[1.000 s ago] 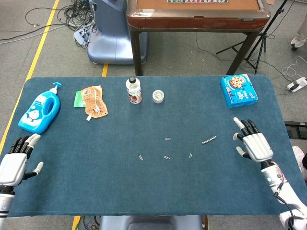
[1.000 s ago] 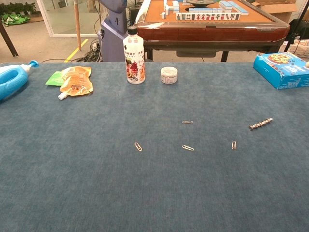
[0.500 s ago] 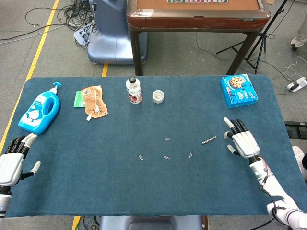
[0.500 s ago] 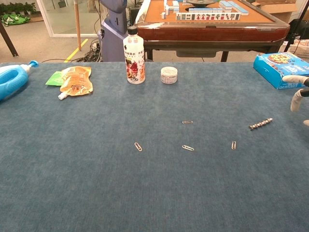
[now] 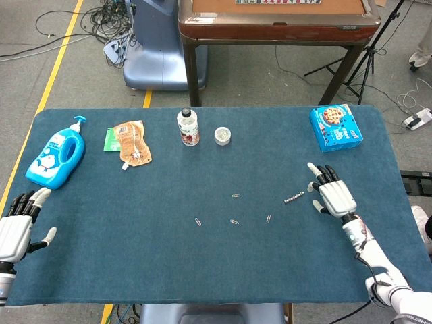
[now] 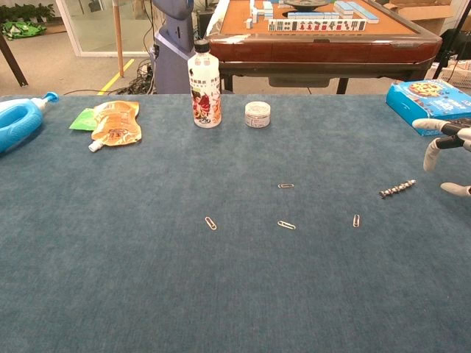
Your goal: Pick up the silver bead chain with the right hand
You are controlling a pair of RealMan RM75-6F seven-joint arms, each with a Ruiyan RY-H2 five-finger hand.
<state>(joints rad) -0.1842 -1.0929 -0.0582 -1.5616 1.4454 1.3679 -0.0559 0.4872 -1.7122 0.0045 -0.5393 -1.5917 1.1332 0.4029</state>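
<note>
The silver bead chain point(image 5: 294, 198) point(image 6: 397, 189) is a short straight strand lying on the blue table cloth, right of centre. My right hand point(image 5: 331, 196) point(image 6: 445, 151) hovers just to the right of it, fingers spread and holding nothing, a small gap apart from the chain. In the chest view only the fingertips point(image 6: 427, 165) show at the right edge. My left hand point(image 5: 17, 226) hovers open at the table's near left corner, far from the chain.
Several paper clips point(image 5: 233, 221) point(image 6: 285, 225) lie left of the chain. At the back stand a small bottle point(image 5: 188, 127), a round tin point(image 5: 222, 136), an orange pouch point(image 5: 129, 142), a blue soap dispenser point(image 5: 57, 154) and a blue cookie box point(image 5: 335, 127).
My right hand has moved left and a little farther up the table, closing most of the distance to the chain. It has come into the chest view. The left hand barely shifted.
</note>
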